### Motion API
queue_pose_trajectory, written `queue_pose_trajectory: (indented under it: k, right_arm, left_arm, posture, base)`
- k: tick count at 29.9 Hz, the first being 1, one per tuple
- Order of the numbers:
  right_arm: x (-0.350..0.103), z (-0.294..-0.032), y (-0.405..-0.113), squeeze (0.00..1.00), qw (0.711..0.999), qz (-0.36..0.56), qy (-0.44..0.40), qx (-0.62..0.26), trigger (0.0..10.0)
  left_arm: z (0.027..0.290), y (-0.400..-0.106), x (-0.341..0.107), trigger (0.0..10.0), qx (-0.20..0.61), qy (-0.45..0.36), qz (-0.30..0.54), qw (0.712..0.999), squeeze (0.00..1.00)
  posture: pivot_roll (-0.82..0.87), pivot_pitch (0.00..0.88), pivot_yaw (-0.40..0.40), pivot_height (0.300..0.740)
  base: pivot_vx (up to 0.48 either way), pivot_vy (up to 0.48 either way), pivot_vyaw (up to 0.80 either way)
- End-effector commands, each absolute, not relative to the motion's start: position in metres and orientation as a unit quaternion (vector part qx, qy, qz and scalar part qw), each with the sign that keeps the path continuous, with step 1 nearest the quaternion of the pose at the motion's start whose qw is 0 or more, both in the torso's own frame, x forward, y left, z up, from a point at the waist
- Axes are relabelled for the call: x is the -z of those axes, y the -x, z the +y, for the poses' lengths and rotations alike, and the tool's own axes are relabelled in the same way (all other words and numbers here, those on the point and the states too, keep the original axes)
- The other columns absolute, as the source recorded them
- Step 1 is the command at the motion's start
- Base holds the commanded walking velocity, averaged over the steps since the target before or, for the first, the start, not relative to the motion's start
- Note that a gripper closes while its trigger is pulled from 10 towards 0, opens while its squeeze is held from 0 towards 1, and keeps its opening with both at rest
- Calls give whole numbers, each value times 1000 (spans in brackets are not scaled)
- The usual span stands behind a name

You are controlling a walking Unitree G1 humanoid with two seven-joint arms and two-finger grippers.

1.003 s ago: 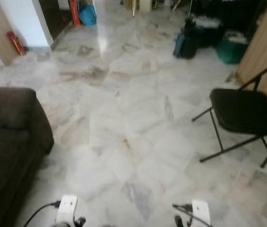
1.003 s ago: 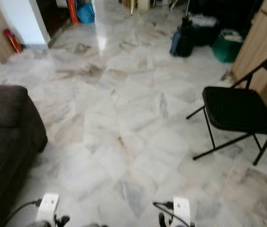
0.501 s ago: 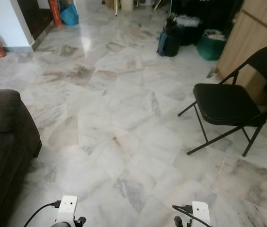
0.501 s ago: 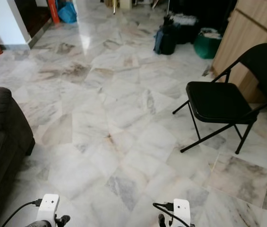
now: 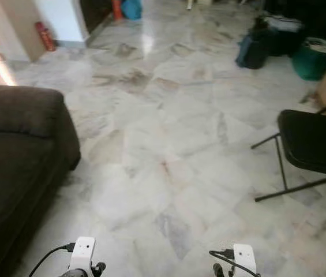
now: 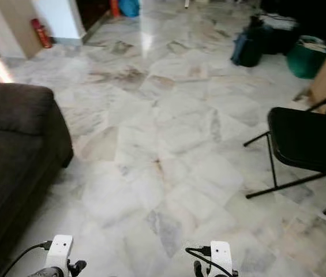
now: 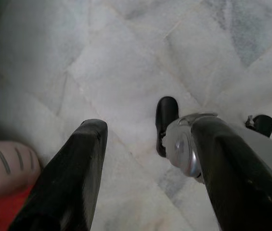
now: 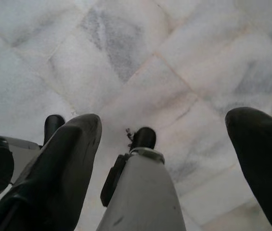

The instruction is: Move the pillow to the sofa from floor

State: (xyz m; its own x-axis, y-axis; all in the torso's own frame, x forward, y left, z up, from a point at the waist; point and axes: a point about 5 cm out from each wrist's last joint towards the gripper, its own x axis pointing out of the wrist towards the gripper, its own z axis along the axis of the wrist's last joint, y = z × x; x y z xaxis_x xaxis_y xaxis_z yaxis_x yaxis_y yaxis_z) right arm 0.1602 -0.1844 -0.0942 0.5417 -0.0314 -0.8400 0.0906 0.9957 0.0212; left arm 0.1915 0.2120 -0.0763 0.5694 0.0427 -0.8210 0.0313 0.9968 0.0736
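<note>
Closest to me, both arms hang low at the bottom edge of the head view, white wrist blocks showing. Through the left wrist camera I see my left claw [image 7: 145,168] released, its two black fingers [image 7: 73,178] spread apart over the pale marble floor [image 5: 168,144], holding nothing. Beside one finger there is a pinkish shape with dark stripes above a patch of red [image 7: 3,187]; I can't tell what it is. My right claw [image 8: 169,168] is likewise released, fingers [image 8: 58,178] wide over bare tiles, with the robot's silver leg and black foot [image 8: 143,139] between them.

To my left stands the dark brown sofa [image 5: 18,150], its arm end nearest the open floor. On my right is a black folding chair [image 5: 313,144]. I cannot make out the pillow with any certainty.

Further off, a dark blue bag [image 5: 254,51] and a green bin [image 5: 313,60] sit near the far right, and a red fire extinguisher [image 5: 44,36] leans by the wall at far left
</note>
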Motion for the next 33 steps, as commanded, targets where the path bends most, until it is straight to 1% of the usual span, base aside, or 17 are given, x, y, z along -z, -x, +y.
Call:
queue_pose_trajectory:
  k: [1,33]
  right_arm:
    - [96,-182,-158,0,873,485,-34,35,10000]
    - [96,-181,-157,0,872,488,-26,25,10000]
  left_arm:
    - [214,-185,79,10000,-5,-42,478,877,0]
    - [215,-184,80,10000,3,-53,480,876,0]
  posture:
    - [96,43,0,740]
    - [90,7,11,740]
  base:
    - [0,0,800]
    - [0,0,800]
